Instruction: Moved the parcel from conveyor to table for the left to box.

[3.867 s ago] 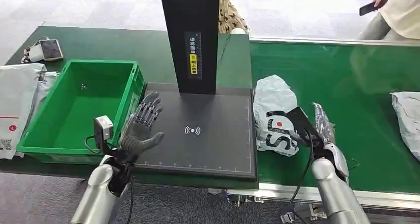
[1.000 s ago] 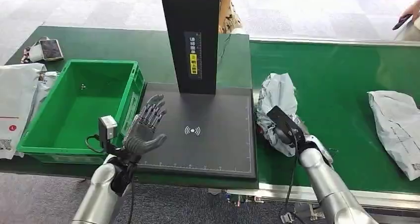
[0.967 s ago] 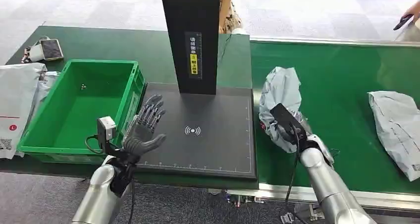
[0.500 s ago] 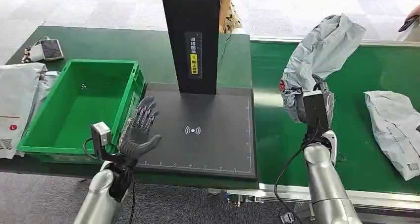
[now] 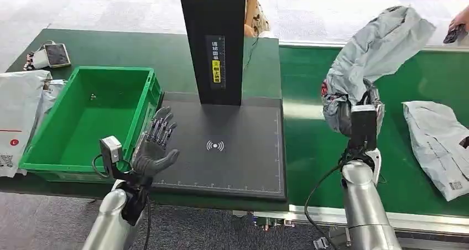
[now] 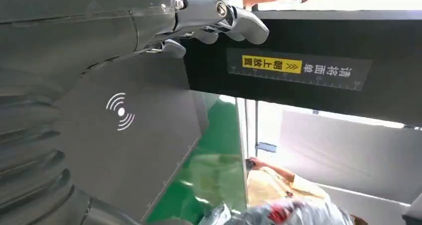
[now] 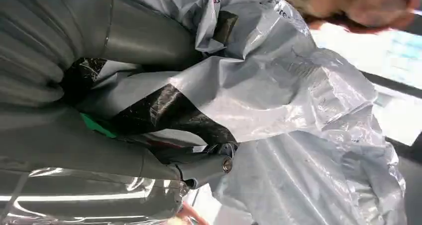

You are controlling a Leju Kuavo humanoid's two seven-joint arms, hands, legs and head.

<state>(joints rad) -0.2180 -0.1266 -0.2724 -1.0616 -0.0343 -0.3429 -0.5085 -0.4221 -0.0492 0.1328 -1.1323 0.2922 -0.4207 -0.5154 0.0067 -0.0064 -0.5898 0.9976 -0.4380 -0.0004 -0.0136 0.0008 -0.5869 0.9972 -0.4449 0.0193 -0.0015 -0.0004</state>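
Over on the far left, white mail bags [image 5: 19, 114] lie on the green table [image 5: 110, 48], w/ a small phone-like device [image 5: 55, 55] further back. Next comes the green crate [image 5: 88, 123], open top, sitting just beside the black scan pad [image 5: 232, 167]. The left hand [image 5: 155, 150] hovers at the pad's near left corner, right by the crate wall; its fingers [image 5: 160, 125] are spread apart, palm up-ish, holding nothing. From the left wrist view that hand [image 6: 89, 31] shows over the pad's wifi-style mark [image 6: 120, 111], thumb and fingers apart.

Mid-scene a tall black post [image 5: 213, 40] stands at the back of the pad, w/ a yellow label [image 5: 216, 67] on its front.

Right of the pad runs the green conveyor [image 5: 309, 145]. The right hand [image 5: 354, 112] is raised above the belt, fingers wrapped round the lower end of the grey parcel [image 5: 376, 53]; the bag is off the belt, its loose end pointing up & to the right. In the right wrist view the thumb [image 7: 204, 168] and fingers [image 7: 144, 36] clamp into the crumpled plastic [image 7: 298, 110]. Another grey bag [image 5: 437, 145] lies flat on the belt near the right edge. At the top right corner a person's hand [image 5: 458, 26] holds a dark phone [image 5: 453, 35].
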